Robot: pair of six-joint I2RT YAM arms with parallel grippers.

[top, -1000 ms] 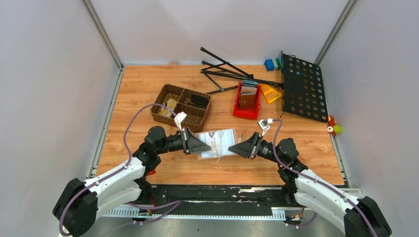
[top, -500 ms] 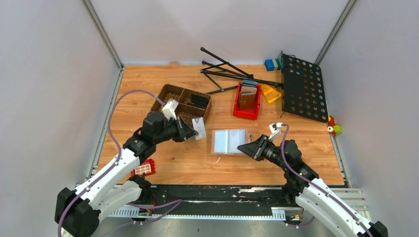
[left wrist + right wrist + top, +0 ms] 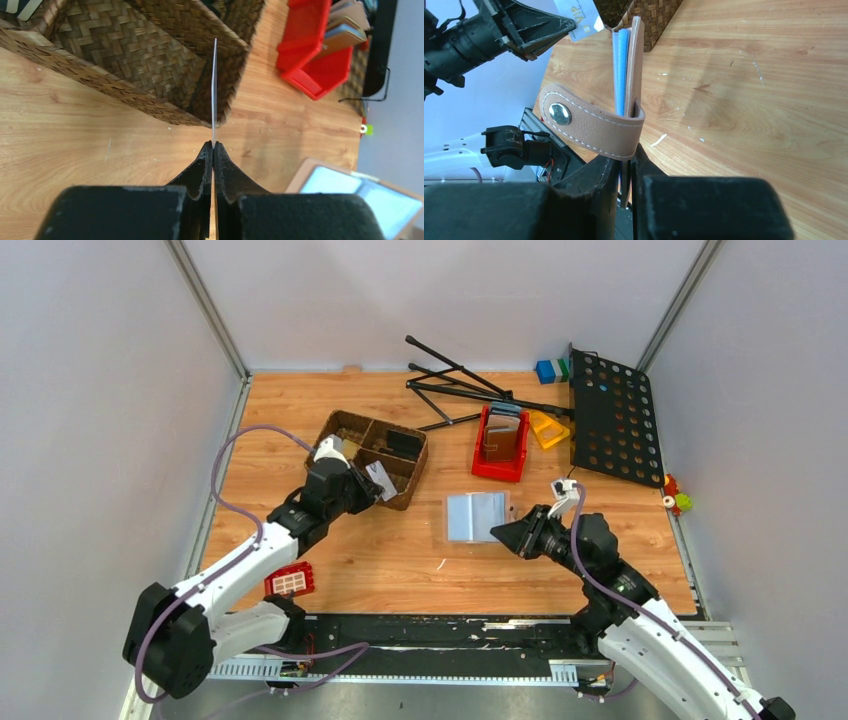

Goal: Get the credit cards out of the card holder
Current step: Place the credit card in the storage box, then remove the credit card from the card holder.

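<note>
The card holder [image 3: 475,515] lies open over the table, light blue-grey inside and taupe outside, with a snap strap. My right gripper [image 3: 499,530] is shut on its right edge; in the right wrist view the holder [image 3: 634,75] stands edge-on between the fingers [image 3: 626,155]. My left gripper [image 3: 369,486] is shut on a silvery-white card [image 3: 380,477] marked "VIP" [image 3: 583,26], held at the wicker basket's front right corner. The left wrist view shows this card [image 3: 214,90] edge-on above the closed fingertips [image 3: 213,145]. A black flat piece [image 3: 405,443] lies in the basket.
The wicker basket [image 3: 418,472] has several compartments [image 3: 125,55]. A red bin [image 3: 500,445] holds other wallets. A black folded stand [image 3: 470,390] and a perforated black plate [image 3: 612,415] lie at the back. A red brick [image 3: 290,581] sits near the left arm.
My left gripper pulled the silvery card out of the holder and carried it back and left to the basket. My right gripper shifted the open holder to the right and back.
</note>
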